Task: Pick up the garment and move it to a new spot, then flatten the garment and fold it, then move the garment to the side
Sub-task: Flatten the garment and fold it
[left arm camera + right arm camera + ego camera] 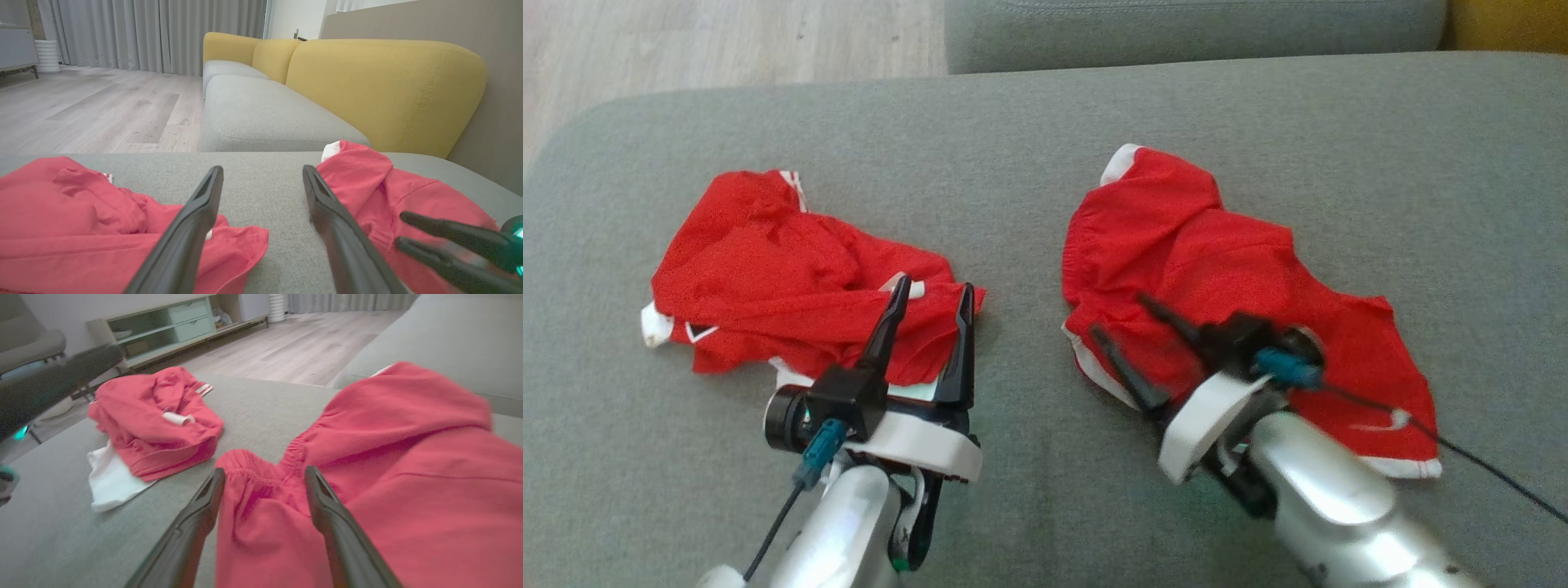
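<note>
Right end effector [1119, 314] wide open over right-hand red garment [1176, 237], empty.

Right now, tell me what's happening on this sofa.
Two crumpled red garments lie apart on the grey sofa cushion. The left gripper is open at the near edge of the left garment, and the right gripper is open over the right garment at its elastic waistband. Neither holds cloth yet; nothing is flattened or folded.

No legible text or labels, apparently.
</note>
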You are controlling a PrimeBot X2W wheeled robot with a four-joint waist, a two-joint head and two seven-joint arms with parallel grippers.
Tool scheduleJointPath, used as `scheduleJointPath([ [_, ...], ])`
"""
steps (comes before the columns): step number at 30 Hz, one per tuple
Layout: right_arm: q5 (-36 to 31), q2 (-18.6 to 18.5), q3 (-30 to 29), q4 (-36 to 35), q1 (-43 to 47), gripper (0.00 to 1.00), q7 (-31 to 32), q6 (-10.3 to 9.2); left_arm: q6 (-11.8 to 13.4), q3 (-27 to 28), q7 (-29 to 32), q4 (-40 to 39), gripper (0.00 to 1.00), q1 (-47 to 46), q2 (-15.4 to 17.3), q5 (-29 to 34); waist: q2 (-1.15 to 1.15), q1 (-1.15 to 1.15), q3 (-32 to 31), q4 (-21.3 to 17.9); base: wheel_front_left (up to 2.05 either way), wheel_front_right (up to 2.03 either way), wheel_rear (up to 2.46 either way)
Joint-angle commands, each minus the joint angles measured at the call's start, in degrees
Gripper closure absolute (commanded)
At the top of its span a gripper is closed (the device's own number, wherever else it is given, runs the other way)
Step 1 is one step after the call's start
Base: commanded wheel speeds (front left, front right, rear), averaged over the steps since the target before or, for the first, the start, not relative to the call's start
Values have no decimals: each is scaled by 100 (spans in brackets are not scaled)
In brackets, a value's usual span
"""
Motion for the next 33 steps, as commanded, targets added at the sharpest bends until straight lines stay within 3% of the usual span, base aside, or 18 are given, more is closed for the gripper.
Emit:
scheduleJointPath([
  [1,50,-83,-340,-296,-26,0,-104,-4,26,200,-54,-171,0,-76,34,-24,0,0,-57,-93,0,0,0],
  [5,-135,-236,-997,-701,209,0,-115,-4,31,244,-54,-197,0,-58,58,-27,0,0,-102,-197,0,0,0],
  [9,-600,-359,-2215,-1400,864,0,-117,-4,17,288,-54,-239,0,-31,67,-28,0,0,-150,-297,0,0,0],
  [15,-1417,10,-3882,-2227,2165,0,-118,-4,-18,349,-54,-293,0,40,74,-15,0,0,-166,-456,0,0,0],
  [22,-1834,340,-4151,-2493,2439,0,-119,-4,-59,368,-54,-303,0,95,65,11,0,0,-151,-547,0,0,0],
  [28,-2033,386,-4121,-2173,1765,0,-29,-4,-98,278,-54,-277,0,-22,47,26,0,0,10,-357,0,0,0],
  [33,-1859,339,-4219,-1558,884,0,495,-4,-99,196,-54,-246,0,-106,33,20,0,0,198,-137,0,0,0],
])
